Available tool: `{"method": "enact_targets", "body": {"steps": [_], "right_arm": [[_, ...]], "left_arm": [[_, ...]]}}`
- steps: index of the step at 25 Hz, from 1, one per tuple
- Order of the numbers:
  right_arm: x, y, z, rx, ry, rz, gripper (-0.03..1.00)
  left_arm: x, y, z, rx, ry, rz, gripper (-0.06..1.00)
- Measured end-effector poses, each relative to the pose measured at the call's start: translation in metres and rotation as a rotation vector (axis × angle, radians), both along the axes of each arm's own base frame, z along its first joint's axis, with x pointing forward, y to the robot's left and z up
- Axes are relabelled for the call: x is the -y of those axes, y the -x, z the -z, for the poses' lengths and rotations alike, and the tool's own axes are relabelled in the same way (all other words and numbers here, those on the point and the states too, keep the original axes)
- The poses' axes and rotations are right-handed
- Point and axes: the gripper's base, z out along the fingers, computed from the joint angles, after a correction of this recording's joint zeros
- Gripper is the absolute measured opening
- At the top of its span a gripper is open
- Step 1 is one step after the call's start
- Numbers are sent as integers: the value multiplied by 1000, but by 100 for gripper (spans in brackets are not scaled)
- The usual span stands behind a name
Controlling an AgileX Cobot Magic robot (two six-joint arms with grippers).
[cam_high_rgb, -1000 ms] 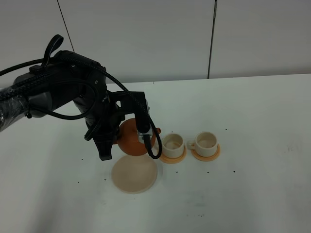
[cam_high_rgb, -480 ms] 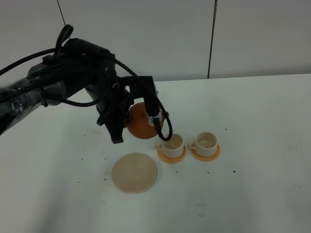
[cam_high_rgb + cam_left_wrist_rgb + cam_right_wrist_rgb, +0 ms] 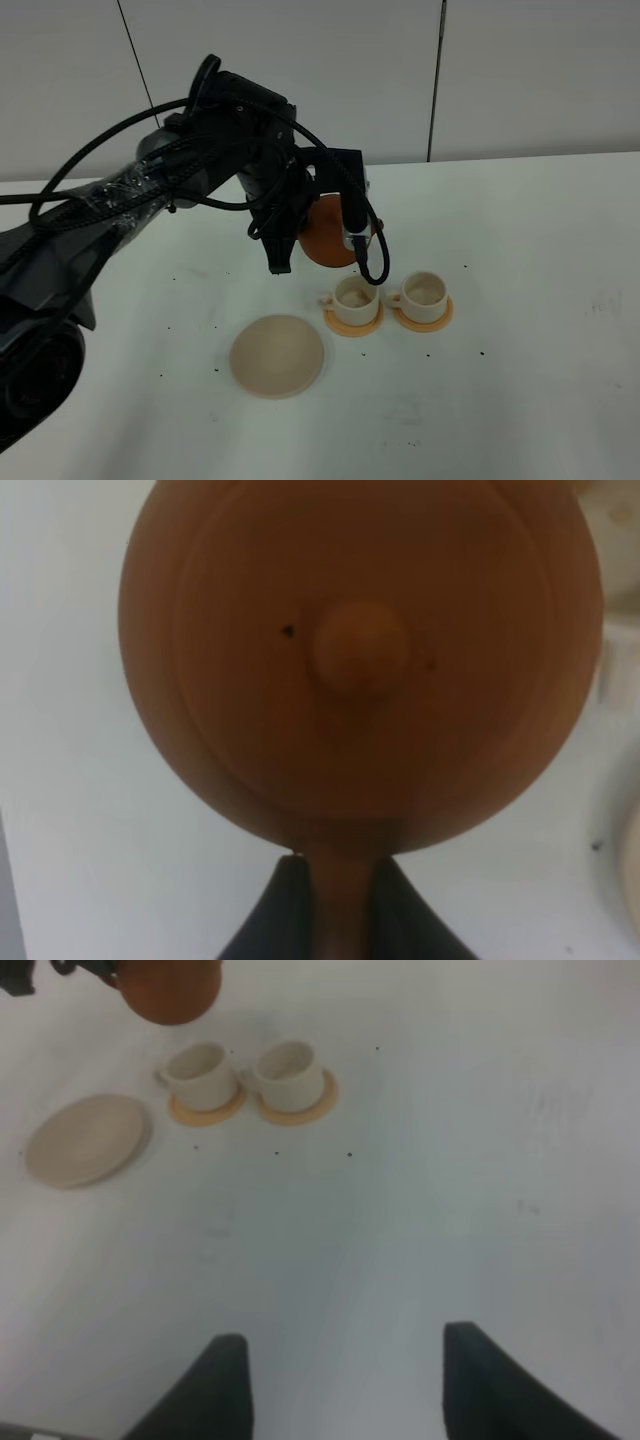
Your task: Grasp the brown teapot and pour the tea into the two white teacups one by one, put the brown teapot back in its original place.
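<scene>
The brown teapot looks like smooth, matt, unglazed reddish clay, with faint rings on its lid. The two white teacups have a smooth, slightly glossy ceramic look. The pale trivet is matt and even. The desk is smooth, matt white with dark specks. Crinkled clear plastic film wraps the left arm.

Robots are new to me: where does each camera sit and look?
Exterior high: above, looking down at the table; left arm holds the brown teapot near two white teacups.
Left wrist: on that arm, faces the teapot's lid; left fingers clamp its handle.
Right wrist: other arm, overlooks the table; right fingers open.
All three share the teapot.
</scene>
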Motion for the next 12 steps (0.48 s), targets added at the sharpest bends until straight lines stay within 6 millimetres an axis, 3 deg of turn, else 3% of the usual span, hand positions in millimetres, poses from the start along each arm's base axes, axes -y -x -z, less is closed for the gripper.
{"method": "enact_targets", "body": {"steps": [12], "right_arm": [[0,0,0,0,0,0,42]], "left_arm": [[19,0,-1,79,20,81,17]]}}
